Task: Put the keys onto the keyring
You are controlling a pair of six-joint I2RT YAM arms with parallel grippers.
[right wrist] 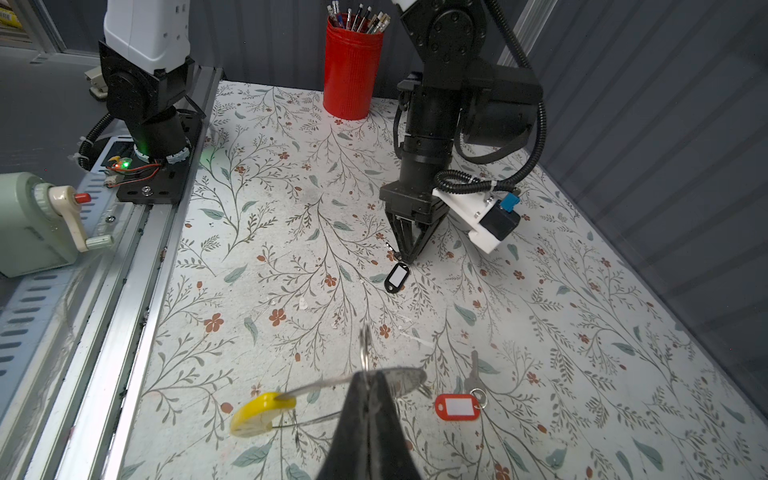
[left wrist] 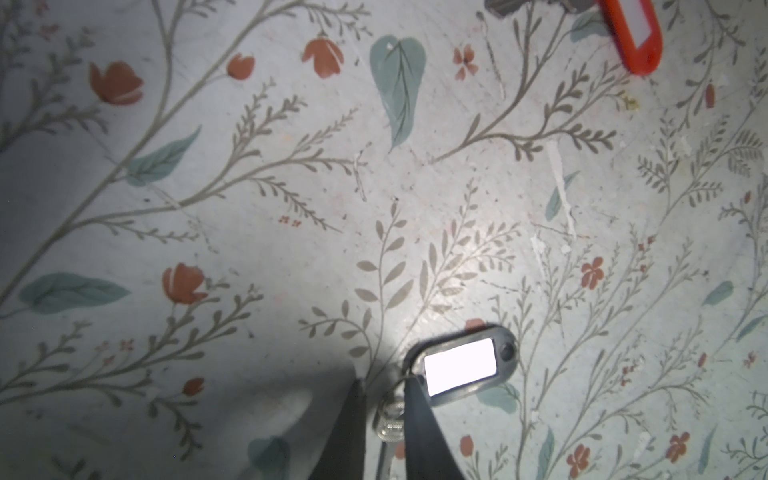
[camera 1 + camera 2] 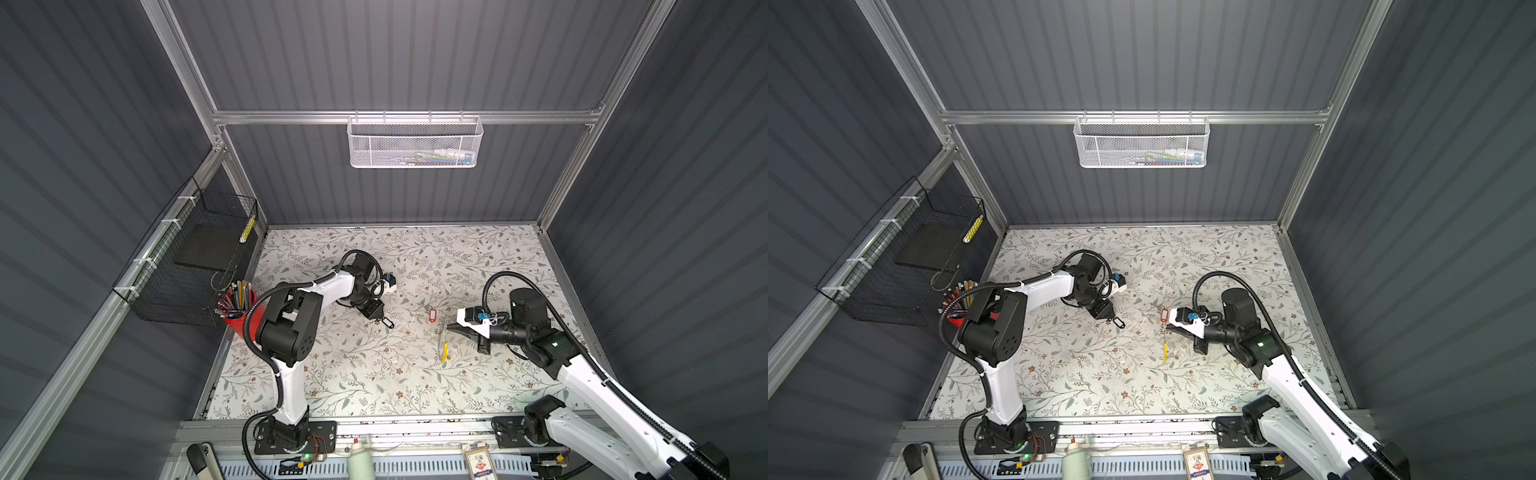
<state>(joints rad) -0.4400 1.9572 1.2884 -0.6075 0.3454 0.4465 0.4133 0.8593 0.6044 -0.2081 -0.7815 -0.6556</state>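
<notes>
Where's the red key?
In both top views the red key lies on the table, right of the middle, just beyond the right gripper holding the keyring.

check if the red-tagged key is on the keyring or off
Off: the red-tagged key lies flat on the table beside the keyring pinched in the right gripper.

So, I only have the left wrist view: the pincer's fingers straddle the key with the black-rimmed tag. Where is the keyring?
Observer: The right pincer is shut on the keyring, gripping its thin metal hoop. The yellow segment sticks out past the fingers.
Operator: And the red tag at the edge of my picture?
Observer: The red-tagged key lies loose on the table beside the right pincer, and nothing grips it.
Operator: Anything else on the table?
Observer: A red cup of pencils stands at the table's left edge, well apart from the black-tagged key.
</notes>
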